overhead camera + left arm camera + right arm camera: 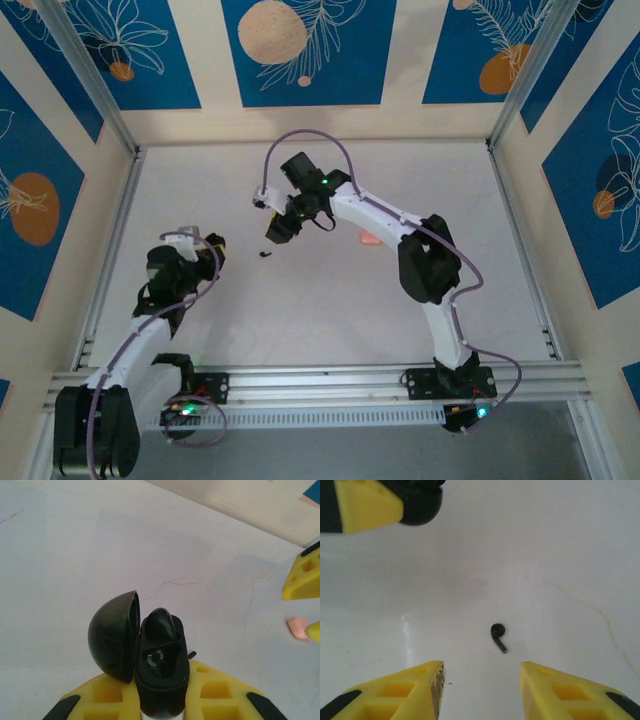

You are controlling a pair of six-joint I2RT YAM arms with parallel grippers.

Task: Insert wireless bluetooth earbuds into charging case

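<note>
One black earbud (497,636) loose on white matte table (560,555), just ahead of right gripper (481,672); its jaws apart, holding nothing. Tabletop faintly veined with hairline cracks. Walls cream with blue leaf-print panels (300,50). Left gripper (162,685) clamped on glossy black charging case (160,675) (domed lid swung open leftward, base hidden between fingers). Second black earbud (162,625) seated in case, neighbouring socket bare. Pale pink item (299,628) at frame edge, blurred, identity unclear.

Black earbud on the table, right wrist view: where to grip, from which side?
Black earbud: likely pinch the rounded head, its thickest part; the thin stem lies flat and offers little. Come straight down with the right end effector, its open fingers wider than the bud, which lies on the table.
</note>
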